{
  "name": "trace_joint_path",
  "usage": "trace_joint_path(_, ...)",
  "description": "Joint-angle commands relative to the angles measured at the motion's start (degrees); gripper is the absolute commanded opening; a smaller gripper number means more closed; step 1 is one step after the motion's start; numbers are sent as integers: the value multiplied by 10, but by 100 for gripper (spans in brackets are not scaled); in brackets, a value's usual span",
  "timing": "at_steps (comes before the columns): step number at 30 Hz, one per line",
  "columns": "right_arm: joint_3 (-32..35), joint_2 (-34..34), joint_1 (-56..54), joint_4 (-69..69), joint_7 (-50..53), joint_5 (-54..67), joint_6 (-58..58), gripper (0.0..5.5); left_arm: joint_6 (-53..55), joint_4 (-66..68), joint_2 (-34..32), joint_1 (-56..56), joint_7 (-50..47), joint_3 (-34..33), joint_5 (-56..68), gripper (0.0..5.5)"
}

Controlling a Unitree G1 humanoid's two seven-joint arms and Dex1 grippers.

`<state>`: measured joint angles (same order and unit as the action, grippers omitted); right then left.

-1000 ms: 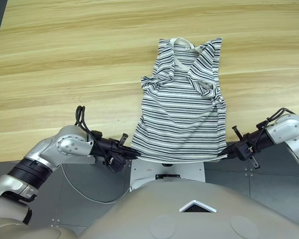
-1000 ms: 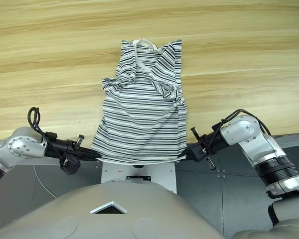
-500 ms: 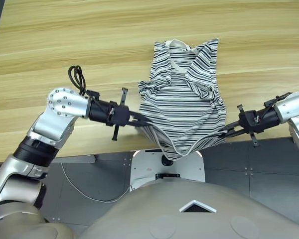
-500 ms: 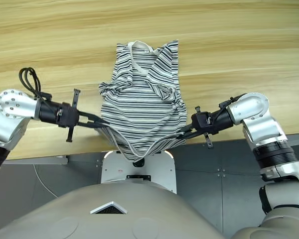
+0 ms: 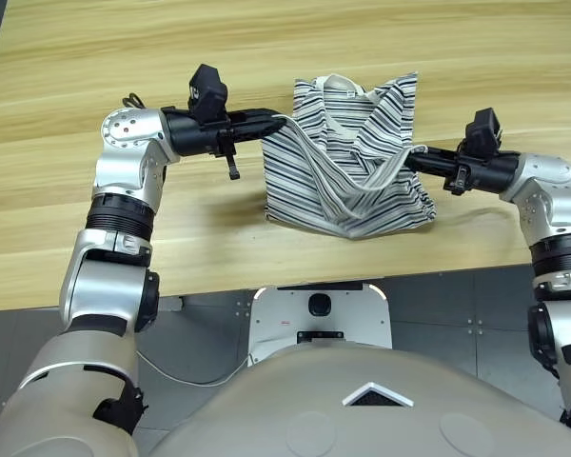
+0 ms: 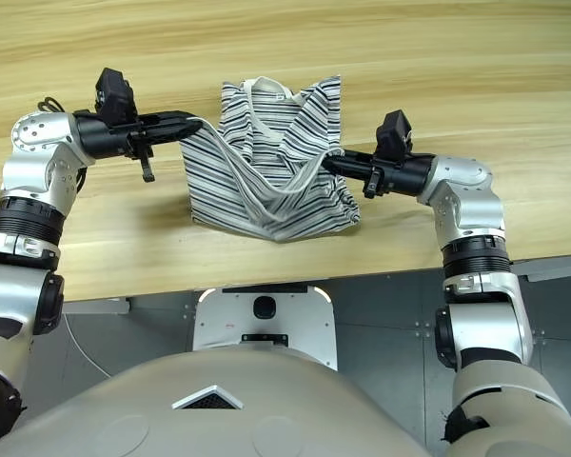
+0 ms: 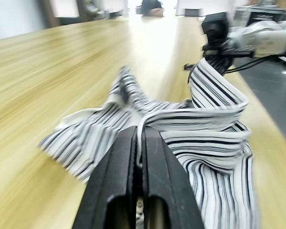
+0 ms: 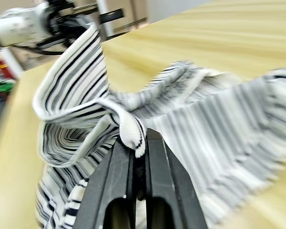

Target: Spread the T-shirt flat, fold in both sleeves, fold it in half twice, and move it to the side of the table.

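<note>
My left hand [image 5: 278, 120] is pinched tight on one hem corner of the striped T-shirt [image 5: 357, 186], raised above the tabletop [image 5: 95, 57]. The hem sags between my hands over the rest of the T-shirt, which lies bunched on the wood, collar farthest from me. My right hand [image 5: 417, 159] is clamped on the other hem corner.

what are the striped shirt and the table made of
The shirt: soft knit cloth, probably cotton jersey, matte; it sags and creases in loose folds. The table: pale wood or wood-look laminate, smooth with a slight sheen; grain lines run along it.
</note>
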<state>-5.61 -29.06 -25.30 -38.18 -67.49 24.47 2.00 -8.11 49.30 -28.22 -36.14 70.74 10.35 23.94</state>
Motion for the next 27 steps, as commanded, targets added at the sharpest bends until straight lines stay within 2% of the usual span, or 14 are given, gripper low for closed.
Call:
trace_joint_path(1,28,31,-35,-83,72,-44,-65,11,-58,105,23,-59,-62,-26,-58,10)
trace_joint_path(7,64,49,-61,-158,118,-72,-125,11,-101,179,44,-73,-88,-65,-94,10)
trace_joint_path(13,90,60,-84,-193,157,-87,-152,11,-110,197,68,-78,-102,-88,-115,10)
trace_joint_path(20,107,73,-102,-202,167,-94,-165,11,-104,190,90,-98,-77,-148,-90,10)
trace_joint_path(27,115,78,-129,-212,186,-105,-168,11,-102,197,98,-116,-87,-168,-99,10)
